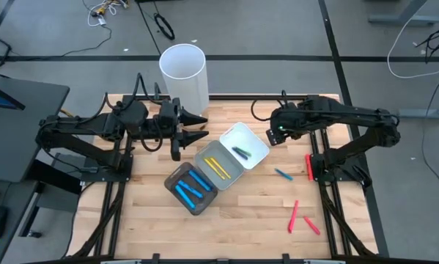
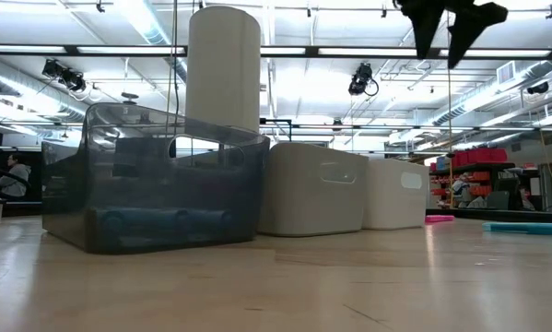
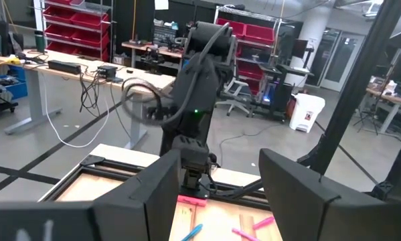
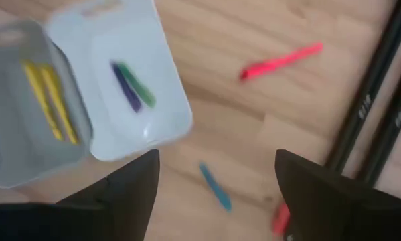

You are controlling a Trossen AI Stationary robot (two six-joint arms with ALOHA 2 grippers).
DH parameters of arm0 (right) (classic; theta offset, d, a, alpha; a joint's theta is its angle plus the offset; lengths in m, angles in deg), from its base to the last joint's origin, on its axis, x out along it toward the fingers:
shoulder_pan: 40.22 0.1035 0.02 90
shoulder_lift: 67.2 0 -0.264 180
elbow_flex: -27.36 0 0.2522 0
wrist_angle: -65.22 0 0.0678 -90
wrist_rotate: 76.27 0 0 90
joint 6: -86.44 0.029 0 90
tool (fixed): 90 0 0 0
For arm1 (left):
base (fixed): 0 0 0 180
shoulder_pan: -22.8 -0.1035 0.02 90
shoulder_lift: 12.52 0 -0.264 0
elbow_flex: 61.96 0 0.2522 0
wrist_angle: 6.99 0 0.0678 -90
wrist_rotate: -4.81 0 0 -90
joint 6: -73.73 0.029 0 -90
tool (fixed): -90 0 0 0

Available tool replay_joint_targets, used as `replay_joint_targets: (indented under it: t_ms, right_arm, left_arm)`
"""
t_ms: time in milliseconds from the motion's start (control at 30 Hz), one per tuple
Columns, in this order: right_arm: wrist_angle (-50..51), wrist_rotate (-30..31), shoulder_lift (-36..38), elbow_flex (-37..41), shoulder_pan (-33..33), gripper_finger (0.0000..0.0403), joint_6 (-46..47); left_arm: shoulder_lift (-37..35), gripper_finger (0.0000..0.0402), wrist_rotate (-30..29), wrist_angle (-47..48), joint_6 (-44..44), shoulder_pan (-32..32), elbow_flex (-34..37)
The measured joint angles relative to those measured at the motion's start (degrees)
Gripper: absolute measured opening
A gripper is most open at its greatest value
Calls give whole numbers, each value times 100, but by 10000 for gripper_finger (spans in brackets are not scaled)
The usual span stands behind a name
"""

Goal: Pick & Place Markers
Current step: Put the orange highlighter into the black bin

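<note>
Hovering wide open and empty beside the white tray [image 1: 242,150], your right gripper [image 4: 213,177] overlooks the blue marker [image 1: 282,174] on the tabletop, presumably to collect it.

Blue markers [image 1: 191,187] in dark tray, yellow [image 1: 218,167] in grey, loose red [image 1: 293,215] on table

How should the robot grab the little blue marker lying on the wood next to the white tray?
Probably around the middle of the thin blue marker, straight down from above. It lies flat and alone on the wooden table, so the open right end effector can close across its narrow width.
</note>
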Motion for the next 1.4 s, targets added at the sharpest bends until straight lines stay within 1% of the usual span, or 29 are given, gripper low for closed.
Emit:
replay_joint_targets:
  t_ms: [133, 300, 467, 667, 833, 967, 1100, 1233, 1400]
  right_arm:
    - [19, -182, -78, 0, -60, 297, 147]
    - [27, -221, -73, 0, -109, 297, 444]
    - [27, -262, -73, 0, -112, 297, 395]
    - [26, 34, -73, 0, -319, 297, 124]
    - [25, 75, -67, 129, -548, 297, -111]
    - [25, -18, 33, 619, -744, 297, -208]
    - [35, -182, 235, 1391, -982, 297, -220]
    - [-27, -484, 370, 2148, -1029, 297, -235]
    - [-520, -738, 377, 2995, -1078, 297, -279]
  left_arm:
    - [0, 209, 0, 0, 0, 0, 0]
    - [0, 209, 2, -1, 1, 0, 0]
    - [0, 209, 2, 0, 4, 0, 0]
    - [0, 209, 2, 0, 7, 0, 0]
    - [0, 209, 2, 0, 7, 0, 0]
    - [0, 209, 4, 0, 8, 0, 0]
    - [0, 209, 4, -1, 10, 1, 0]
    - [0, 209, 4, -2, 10, 0, 0]
    - [0, 209, 2, -2, 9, 2, 0]
